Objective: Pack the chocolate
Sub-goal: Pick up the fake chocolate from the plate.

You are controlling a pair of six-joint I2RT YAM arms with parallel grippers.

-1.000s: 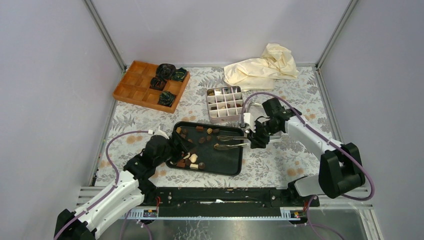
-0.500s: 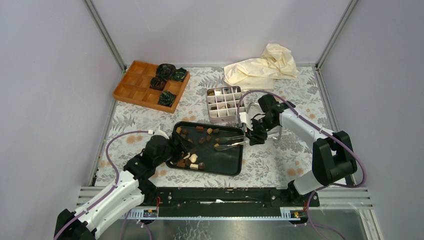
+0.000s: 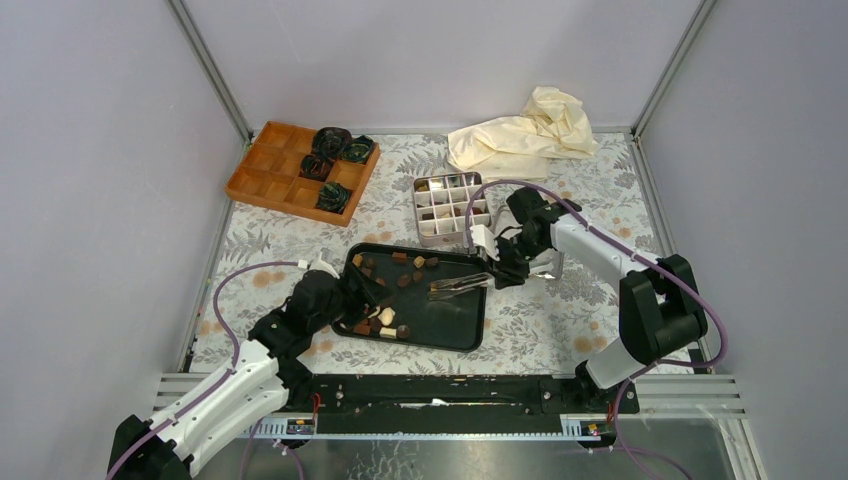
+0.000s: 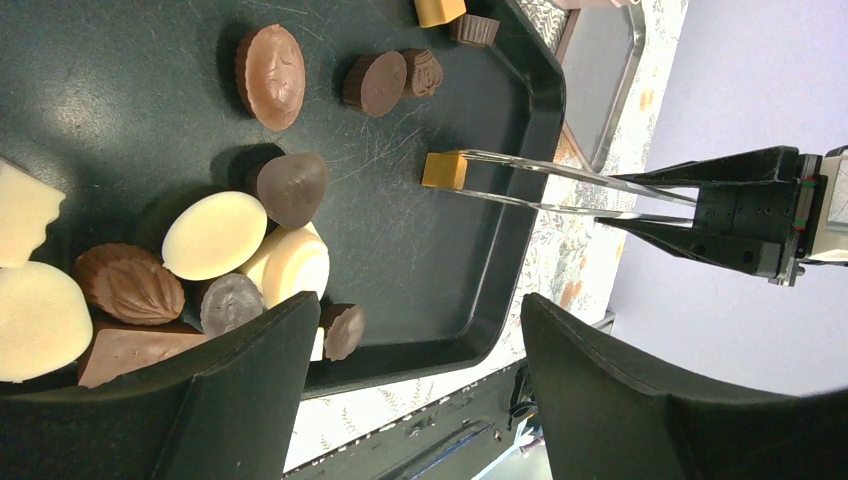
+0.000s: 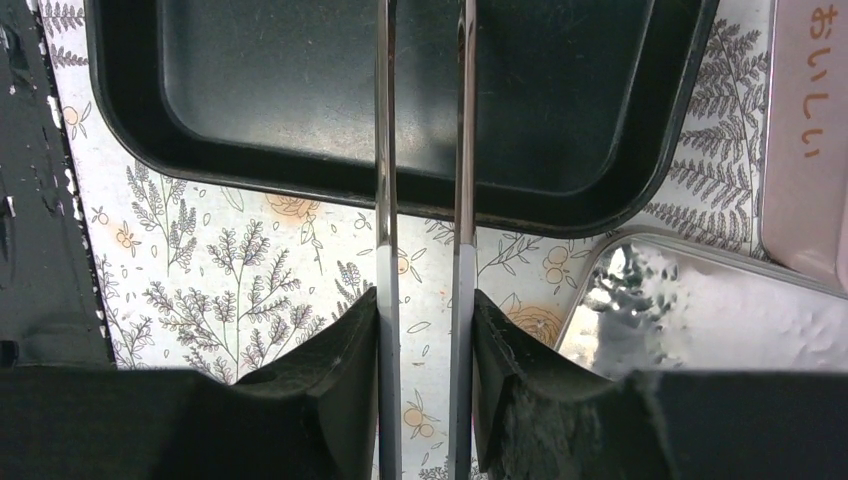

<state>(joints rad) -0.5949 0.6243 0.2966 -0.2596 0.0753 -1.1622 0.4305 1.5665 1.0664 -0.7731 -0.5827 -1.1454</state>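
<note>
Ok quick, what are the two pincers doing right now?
Left pincer: open, holding nothing.
Right pincer: shut on the tongs, which pinch a tan chocolate.

text: "おいしい" | on: pale pink panel | right edge, right wrist view

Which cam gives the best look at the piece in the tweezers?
Left wrist: the caramel square sits pinched between the tips of the tweezers over the black tray, unobstructed. Top external shows the tweezers, but the piece is too small to tell. Right wrist sees only the tweezers' arms; the tips run out of frame.
</note>
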